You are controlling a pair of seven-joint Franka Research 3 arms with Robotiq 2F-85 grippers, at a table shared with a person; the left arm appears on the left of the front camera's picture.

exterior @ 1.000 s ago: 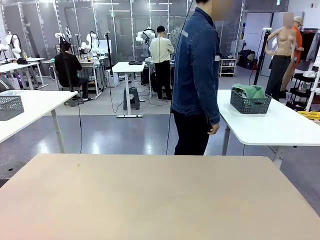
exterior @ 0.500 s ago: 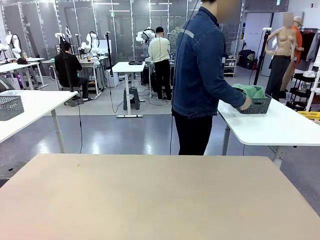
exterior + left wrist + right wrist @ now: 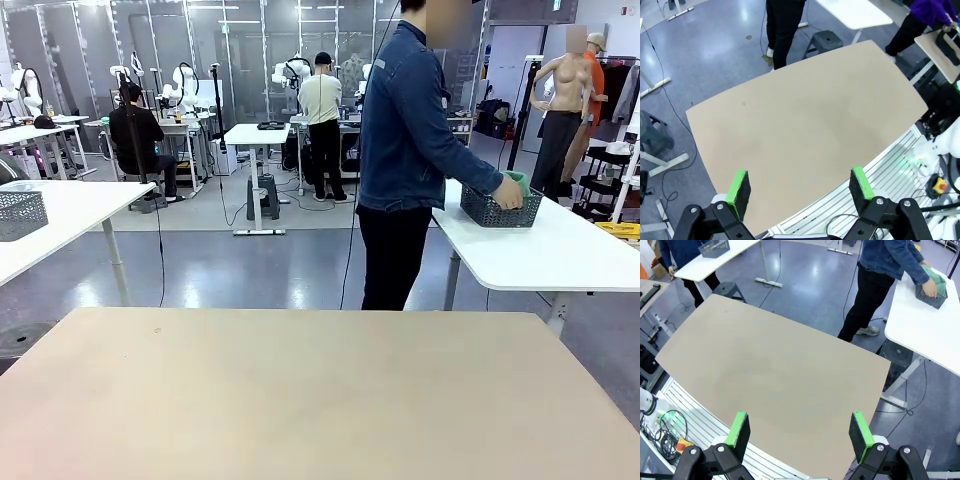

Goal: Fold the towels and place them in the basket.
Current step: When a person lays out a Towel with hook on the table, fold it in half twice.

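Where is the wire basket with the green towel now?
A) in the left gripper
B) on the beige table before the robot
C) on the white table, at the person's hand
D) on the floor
C: the basket stands on the white table, with the person's hand at its rim by the green towel.

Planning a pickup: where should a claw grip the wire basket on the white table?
Probably the top rim at the left end of the basket, pinched from above: it stands upright, its mesh wall is thin, and the person's hand and green towel sit farther right.
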